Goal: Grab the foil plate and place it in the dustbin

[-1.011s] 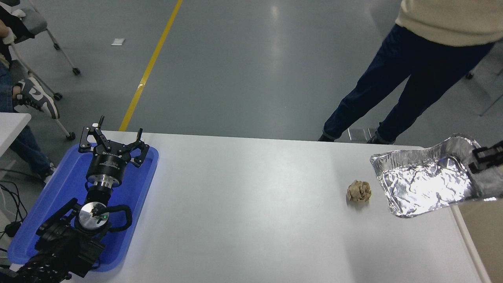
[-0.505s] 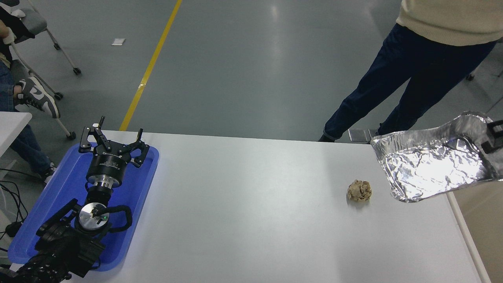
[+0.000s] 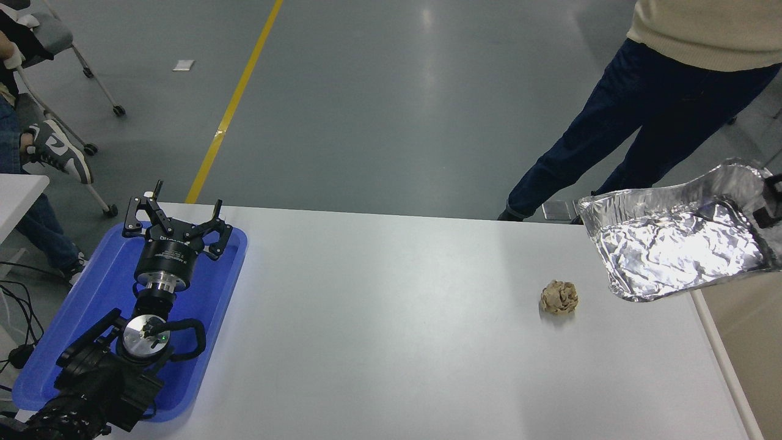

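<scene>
The foil plate (image 3: 672, 244) is a crinkled silver tray held in the air above the table's far right corner, tilted with its open face toward me. My right gripper (image 3: 771, 205) is shut on its right rim at the picture's right edge; most of that arm is out of view. The dustbin (image 3: 748, 360) shows as a beige surface with a pale rim just off the table's right edge, below the plate. My left gripper (image 3: 174, 220) is open and parked over the blue tray at the lower left.
A small crumpled tan paper ball (image 3: 558, 297) lies on the white table (image 3: 397, 336) left of the plate. A blue tray (image 3: 208, 299) sits at the left. A person (image 3: 666, 104) stands beyond the table's far right edge. Another person's shoe and a chair are at the far left.
My right gripper has carried the foil plate up and to the right, away from the paper ball and farther over the table's right edge. The standing person has shifted a little. The left arm has not moved.
</scene>
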